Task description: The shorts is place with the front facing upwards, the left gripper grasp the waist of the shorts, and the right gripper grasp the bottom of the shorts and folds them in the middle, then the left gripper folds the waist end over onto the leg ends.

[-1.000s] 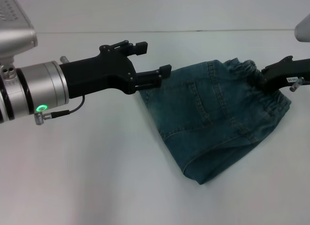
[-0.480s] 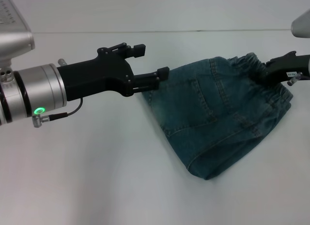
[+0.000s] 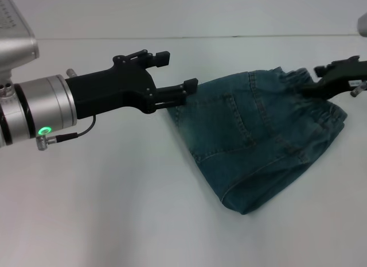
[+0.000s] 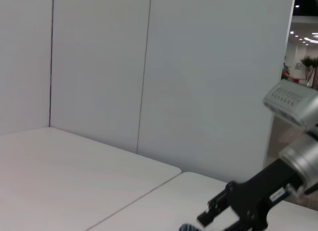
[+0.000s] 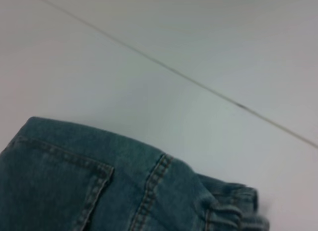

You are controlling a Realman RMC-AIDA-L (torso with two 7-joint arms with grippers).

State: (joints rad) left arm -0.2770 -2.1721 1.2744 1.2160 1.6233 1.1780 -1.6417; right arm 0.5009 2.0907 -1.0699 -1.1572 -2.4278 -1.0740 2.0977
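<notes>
While the shorts [image 3: 261,138] lie folded on the table [image 3: 114,209] | left gripper [image 3: 179,76] jaws spread wide, lower finger hovering well above the denim's left edge | right gripper [image 3: 321,78] at the waist [image 3: 312,103], grip unclear | long axis diagonal, waistband far right

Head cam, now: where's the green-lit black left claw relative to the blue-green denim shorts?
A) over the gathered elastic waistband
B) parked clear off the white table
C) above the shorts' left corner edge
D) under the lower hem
C: the green-lit black left claw has its lower fingertip above the left corner of the blue-green denim shorts.
</notes>
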